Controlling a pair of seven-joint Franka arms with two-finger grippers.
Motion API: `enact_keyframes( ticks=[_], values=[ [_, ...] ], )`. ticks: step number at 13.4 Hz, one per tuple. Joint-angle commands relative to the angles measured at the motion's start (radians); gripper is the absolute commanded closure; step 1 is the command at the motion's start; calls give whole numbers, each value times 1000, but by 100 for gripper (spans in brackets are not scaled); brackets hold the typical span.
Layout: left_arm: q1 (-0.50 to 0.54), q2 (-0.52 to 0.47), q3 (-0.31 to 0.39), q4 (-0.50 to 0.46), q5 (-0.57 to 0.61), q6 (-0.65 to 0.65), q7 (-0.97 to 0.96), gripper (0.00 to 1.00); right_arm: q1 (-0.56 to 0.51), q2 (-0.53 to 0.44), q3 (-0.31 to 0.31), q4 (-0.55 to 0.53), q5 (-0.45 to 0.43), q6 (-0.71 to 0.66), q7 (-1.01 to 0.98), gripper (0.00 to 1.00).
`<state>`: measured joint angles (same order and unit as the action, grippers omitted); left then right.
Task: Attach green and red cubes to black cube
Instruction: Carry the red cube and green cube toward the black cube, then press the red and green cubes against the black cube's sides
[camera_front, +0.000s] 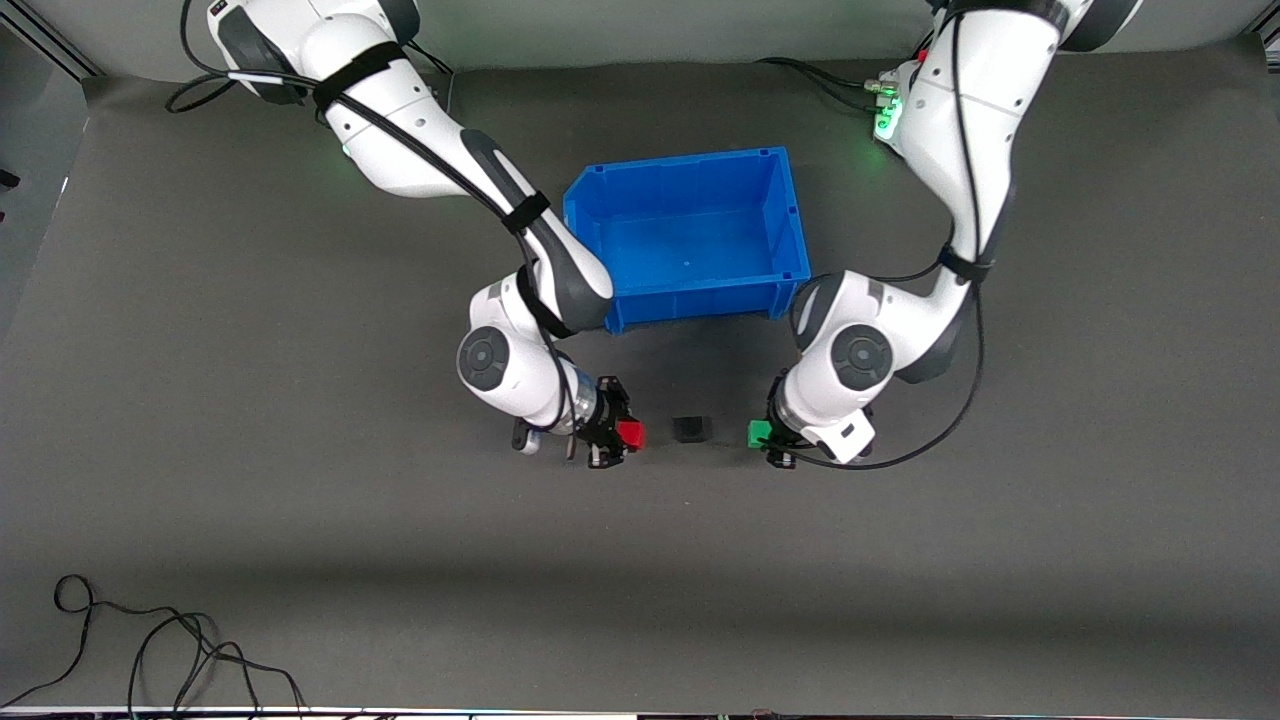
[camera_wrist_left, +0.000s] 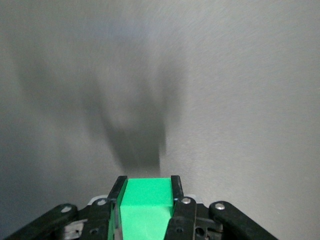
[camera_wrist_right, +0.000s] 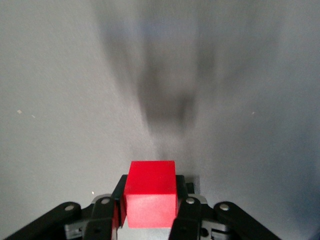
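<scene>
The black cube sits on the dark mat, nearer to the front camera than the blue bin. My right gripper is shut on the red cube, held low beside the black cube toward the right arm's end. My left gripper is shut on the green cube, held low beside the black cube toward the left arm's end. In the right wrist view the red cube fills the gap between the fingers. In the left wrist view the green cube is clamped between the fingers. A gap separates each coloured cube from the black one.
An open blue bin stands between the two arms, farther from the front camera than the cubes. A loose black cable lies near the table's front edge toward the right arm's end.
</scene>
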<state>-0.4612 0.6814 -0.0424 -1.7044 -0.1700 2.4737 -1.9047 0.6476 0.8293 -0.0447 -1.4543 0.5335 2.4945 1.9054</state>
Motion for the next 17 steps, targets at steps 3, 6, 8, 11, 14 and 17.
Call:
enact_keyframes(
  ticks=[3,6,8,11,14,17],
  values=[
    [-53,12,18,23,-8,-5,-108,100,61,97,-17,106,5,59,64,65],
    [-95,33,18,28,-9,-2,-137,100,84,122,-17,112,5,96,67,64],
    [-100,43,18,28,-9,16,-139,100,90,134,-17,112,3,109,67,65],
    [-106,56,18,28,-2,59,-178,100,93,136,-17,112,-9,109,66,64],
    [-106,64,18,32,-2,67,-180,100,95,137,-17,112,-21,109,67,64],
    [-106,73,18,52,-2,67,-180,100,112,136,-17,111,-21,109,67,64]
  ],
)
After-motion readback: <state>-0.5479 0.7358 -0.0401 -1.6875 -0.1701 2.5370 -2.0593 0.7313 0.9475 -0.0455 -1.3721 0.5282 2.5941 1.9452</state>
